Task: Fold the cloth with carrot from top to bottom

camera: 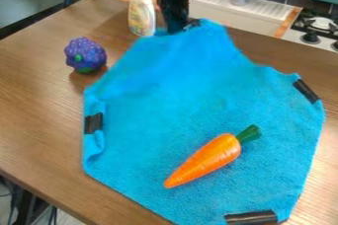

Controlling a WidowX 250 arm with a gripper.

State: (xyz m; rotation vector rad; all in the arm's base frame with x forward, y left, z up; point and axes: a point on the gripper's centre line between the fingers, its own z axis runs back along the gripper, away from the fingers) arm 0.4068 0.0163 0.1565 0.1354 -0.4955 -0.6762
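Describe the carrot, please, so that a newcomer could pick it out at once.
On the wooden table, find the large blue cloth with black patches at its edges. Toward its near end lies the carrot, green top pointing to the upper right. Its tapering orange body sets it apart from the round, bumpy purple toy left of the cloth.
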